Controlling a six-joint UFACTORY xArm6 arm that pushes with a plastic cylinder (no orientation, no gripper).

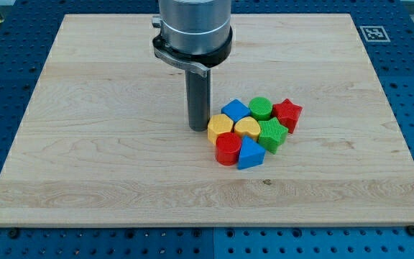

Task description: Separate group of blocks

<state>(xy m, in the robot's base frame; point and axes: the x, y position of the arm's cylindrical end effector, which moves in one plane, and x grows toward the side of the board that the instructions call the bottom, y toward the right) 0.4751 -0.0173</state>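
Note:
Several blocks sit packed together right of the board's middle: a blue cube [235,111], a green cylinder [261,108], a red star [287,112], a yellow hexagon [221,127], a yellow heart [247,128], a green star [272,134], a red cylinder [228,149] and a blue triangle [250,153]. My tip [197,128] rests on the board just left of the yellow hexagon, close to it or touching it. The dark rod rises to the arm's grey body [193,29] at the view's top.
The wooden board [85,144] lies on a blue perforated table. A black-and-white marker [373,32] sits at the board's top right corner.

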